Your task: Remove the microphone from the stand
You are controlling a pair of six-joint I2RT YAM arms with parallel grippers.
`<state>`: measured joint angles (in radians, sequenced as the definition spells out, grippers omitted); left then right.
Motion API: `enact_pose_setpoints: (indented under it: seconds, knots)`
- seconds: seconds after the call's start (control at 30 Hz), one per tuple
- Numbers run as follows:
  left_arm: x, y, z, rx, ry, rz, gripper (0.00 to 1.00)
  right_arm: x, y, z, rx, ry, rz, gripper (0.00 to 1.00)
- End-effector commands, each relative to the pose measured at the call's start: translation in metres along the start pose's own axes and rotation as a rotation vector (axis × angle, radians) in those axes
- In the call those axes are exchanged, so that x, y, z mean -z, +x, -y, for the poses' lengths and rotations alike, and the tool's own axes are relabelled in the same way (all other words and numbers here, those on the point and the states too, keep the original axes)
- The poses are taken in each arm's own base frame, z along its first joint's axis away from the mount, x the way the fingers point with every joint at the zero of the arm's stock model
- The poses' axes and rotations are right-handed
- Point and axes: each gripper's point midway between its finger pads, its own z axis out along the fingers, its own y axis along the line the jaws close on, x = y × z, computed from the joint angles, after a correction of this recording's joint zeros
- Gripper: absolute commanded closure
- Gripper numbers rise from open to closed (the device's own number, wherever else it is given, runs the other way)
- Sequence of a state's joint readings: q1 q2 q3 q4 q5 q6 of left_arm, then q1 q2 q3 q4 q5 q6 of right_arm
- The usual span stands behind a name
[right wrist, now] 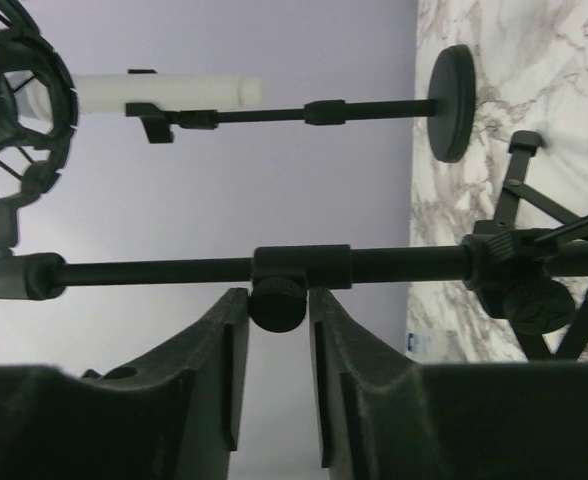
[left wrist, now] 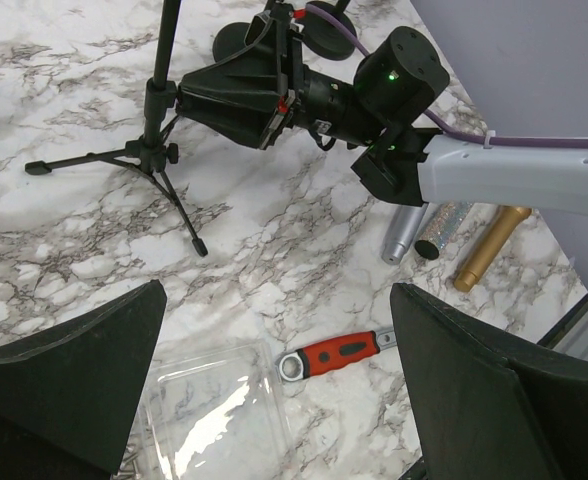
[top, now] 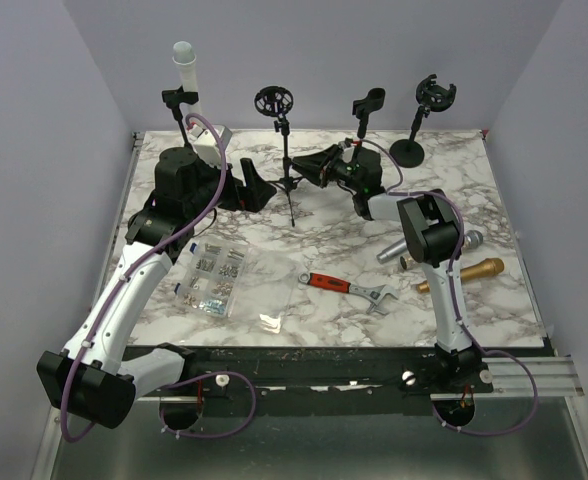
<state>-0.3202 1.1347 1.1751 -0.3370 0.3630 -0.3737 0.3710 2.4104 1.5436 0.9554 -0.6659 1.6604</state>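
Observation:
A white microphone sits upright in the clip of the back-left stand. It also shows in the right wrist view. A tripod stand with an empty shock mount stands at the back centre. My right gripper is at its pole. In the right wrist view the gripper is shut on the pole's clamp knob. My left gripper hangs wide open and empty over the table, left of the tripod, with its fingers far apart.
Two more empty stands stand at the back right. A silver microphone and a gold one lie under my right arm. A red-handled wrench and a clear box of screws lie near the front.

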Motion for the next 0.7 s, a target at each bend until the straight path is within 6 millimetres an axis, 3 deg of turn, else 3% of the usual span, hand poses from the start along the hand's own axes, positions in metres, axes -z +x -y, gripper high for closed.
enact_pose_setpoints:
  seconds: [0.0,0.1,0.23,0.67]
  knots:
    - [0.001,-0.003,0.002,-0.019,0.012,0.015,0.01,-0.006,0.007,0.005,0.019,-0.014,-0.038,0.77]
    - [0.001,-0.003,0.002,-0.021,0.01,0.018,0.01,-0.006,0.007,0.009,0.038,-0.006,-0.037,0.99]
    - [0.0,-0.002,0.001,-0.017,0.008,0.013,0.01,-0.004,0.007,0.025,0.123,0.047,-0.039,0.99]
    - [-0.002,0.0,0.002,-0.012,0.019,0.005,0.01,-0.002,0.002,0.039,0.678,0.172,-0.051,0.99]
